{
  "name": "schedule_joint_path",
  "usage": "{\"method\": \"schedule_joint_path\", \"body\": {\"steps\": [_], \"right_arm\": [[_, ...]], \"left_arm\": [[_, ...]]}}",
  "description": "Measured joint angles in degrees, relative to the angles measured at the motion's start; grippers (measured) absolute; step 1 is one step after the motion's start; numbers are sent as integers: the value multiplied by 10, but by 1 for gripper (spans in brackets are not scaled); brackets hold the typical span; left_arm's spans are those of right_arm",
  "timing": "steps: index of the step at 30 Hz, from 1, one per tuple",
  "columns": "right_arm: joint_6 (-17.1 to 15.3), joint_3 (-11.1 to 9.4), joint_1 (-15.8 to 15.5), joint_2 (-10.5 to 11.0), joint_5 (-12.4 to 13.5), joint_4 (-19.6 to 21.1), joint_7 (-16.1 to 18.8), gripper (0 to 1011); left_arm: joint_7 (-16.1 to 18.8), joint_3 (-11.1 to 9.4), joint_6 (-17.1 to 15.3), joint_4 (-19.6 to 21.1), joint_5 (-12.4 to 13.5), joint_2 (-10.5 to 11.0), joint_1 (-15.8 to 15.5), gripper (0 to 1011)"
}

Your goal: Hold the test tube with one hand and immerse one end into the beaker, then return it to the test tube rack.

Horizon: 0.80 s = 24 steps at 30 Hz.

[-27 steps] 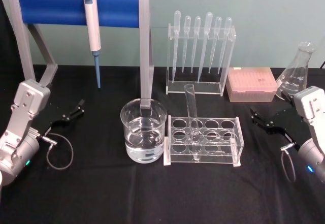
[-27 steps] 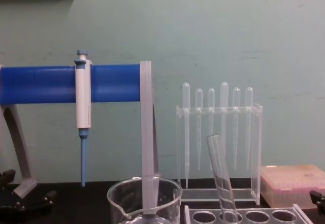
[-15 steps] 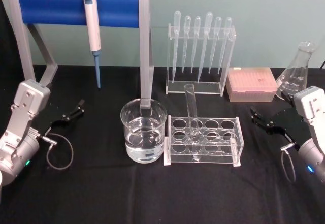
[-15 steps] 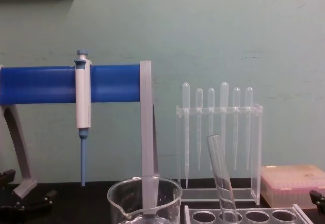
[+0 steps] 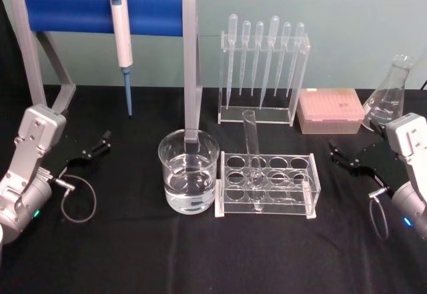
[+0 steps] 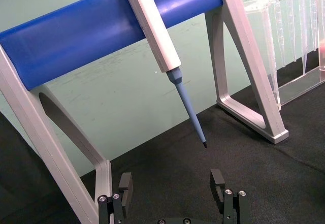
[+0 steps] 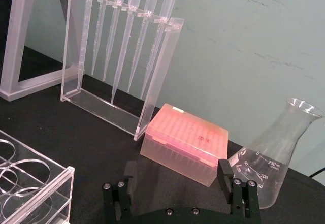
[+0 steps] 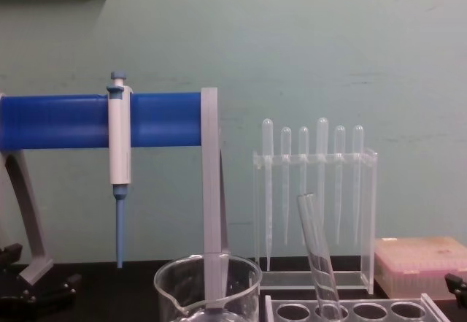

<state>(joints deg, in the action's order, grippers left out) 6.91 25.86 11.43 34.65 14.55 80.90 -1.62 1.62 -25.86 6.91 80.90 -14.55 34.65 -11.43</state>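
Note:
The test tube [image 5: 253, 149] leans in a clear acrylic rack [image 5: 311, 189] at the table's middle; the chest view shows its open top [image 8: 317, 253] tilted left. Just left of the rack stands the beaker [image 5: 168, 174], partly filled with clear liquid, its rim low in the chest view [image 8: 172, 284]. My left gripper [image 5: 104, 142] rests open at the far left, well away from the beaker, its fingers spread in the left wrist view [image 6: 171, 182]. Open too, my right gripper [image 5: 333, 153] sits to the right of the rack, holding nothing [image 7: 175, 176].
A blue-barred stand [image 5: 67, 9] carries a white-and-blue pipettor [image 5: 122, 37] behind the beaker. At the back stand a clear holder of plastic pipettes [image 5: 263, 74], a pink tip box [image 5: 330, 111] and a conical flask [image 5: 389, 97]. Black cloth covers the table.

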Motion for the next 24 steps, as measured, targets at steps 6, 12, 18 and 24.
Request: {"method": "schedule_joint_path", "body": {"steps": [6, 12, 18, 24], "right_arm": [[0, 0, 0, 0, 0, 0, 0, 1002], [0, 0, 0, 0, 0, 0, 0, 1002], [0, -1, -1, 0, 0, 0, 0, 1002], [3, -13, -30, 14, -14, 37, -1, 1002]], "left_arm": [[0, 0, 0, 0, 0, 0, 0, 1000], [0, 0, 0, 0, 0, 0, 0, 1000], [0, 0, 0, 0, 0, 0, 0, 1000], [0, 0, 0, 0, 0, 0, 0, 1000]]}}
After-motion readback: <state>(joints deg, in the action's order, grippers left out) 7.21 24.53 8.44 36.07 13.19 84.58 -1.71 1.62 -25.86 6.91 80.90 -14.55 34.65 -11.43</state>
